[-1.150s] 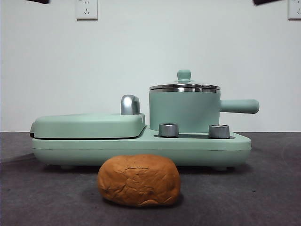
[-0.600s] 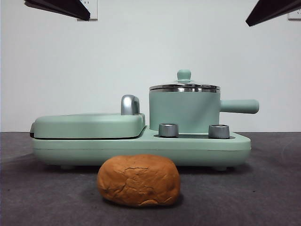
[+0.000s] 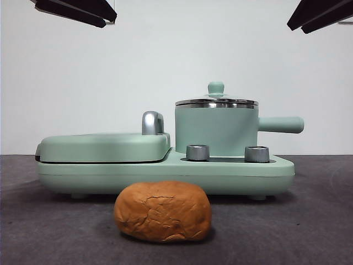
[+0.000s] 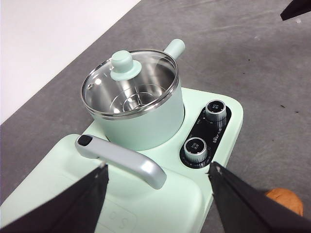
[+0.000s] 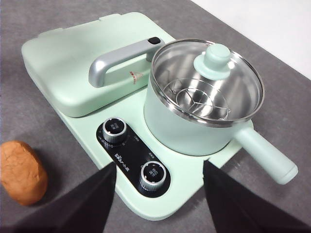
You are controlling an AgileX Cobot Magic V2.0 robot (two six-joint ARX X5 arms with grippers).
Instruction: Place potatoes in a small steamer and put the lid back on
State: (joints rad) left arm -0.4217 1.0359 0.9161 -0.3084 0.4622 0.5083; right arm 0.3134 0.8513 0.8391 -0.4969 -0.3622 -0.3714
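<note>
The potato (image 3: 162, 211), an orange-brown cracked lump, lies on the grey table in front of the appliance; it also shows in the left wrist view (image 4: 285, 199) and the right wrist view (image 5: 22, 171). The mint-green small steamer (image 3: 216, 132) stands on the appliance's right side, handle pointing right. The glass lid (image 3: 216, 102) with its green knob sits closed on it (image 4: 127, 82) (image 5: 209, 82). My left gripper (image 4: 158, 167) is open and empty, high above the griddle side (image 3: 74, 10). My right gripper (image 5: 159, 165) is open and empty, high at the right (image 3: 320, 14).
The steamer stands on a mint-green appliance base (image 3: 165, 171) with two steel knobs (image 3: 197, 152) at its front. A flat closed griddle cover (image 3: 105, 146) with a silver handle (image 3: 152, 122) fills its left half. A white wall stands behind.
Both arms' black tips have come down into view at the top corners, a little further than half a second ago. The potato, steamer and lid have not moved.
</note>
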